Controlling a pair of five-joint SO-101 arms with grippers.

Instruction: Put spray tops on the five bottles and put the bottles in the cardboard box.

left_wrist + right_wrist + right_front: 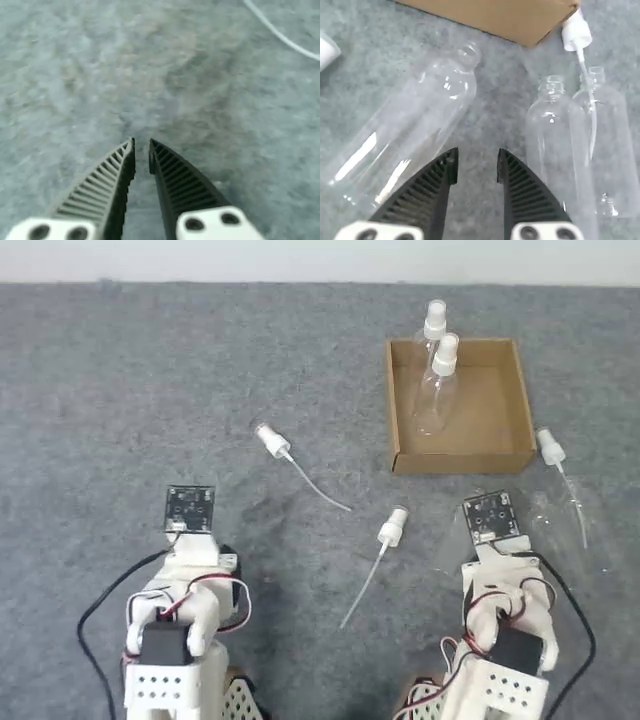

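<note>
**Container:** brown open-topped cardboard box (460,460), on the far right of a grey carpeted table (120,370).

**Fitted bottles, two:** clear plastic bottles with white spray tops screwed on.
- The first fitted bottle (437,400) lies on the box floor.
- The second fitted bottle (430,330) is at the far wall. Whether it is inside the box or just behind it cannot be told.

**Loose spray tops, three:** white, each with a long dip tube.
- The mid-table top (272,440) lies left of the box.
- The central top (392,528) lies between the two arms.
- The corner top (576,32) is just beside the box's near right corner, its tube lying across an open bottle.

**Open bottles, three:** clear plastic, lying on the carpet near the box's front.
- The single bottle (415,130) lies alone.
- The inner bottle (552,140) and the outer bottle (602,150) lie side by side, touching.

**Arms:**
- The left gripper (141,150) is low over bare carpet, jaws almost together with a thin slit between them, holding nothing.
- The right gripper (477,160) hangs over the carpet between the single bottle and the pair, jaws a little apart, holding nothing.
</note>
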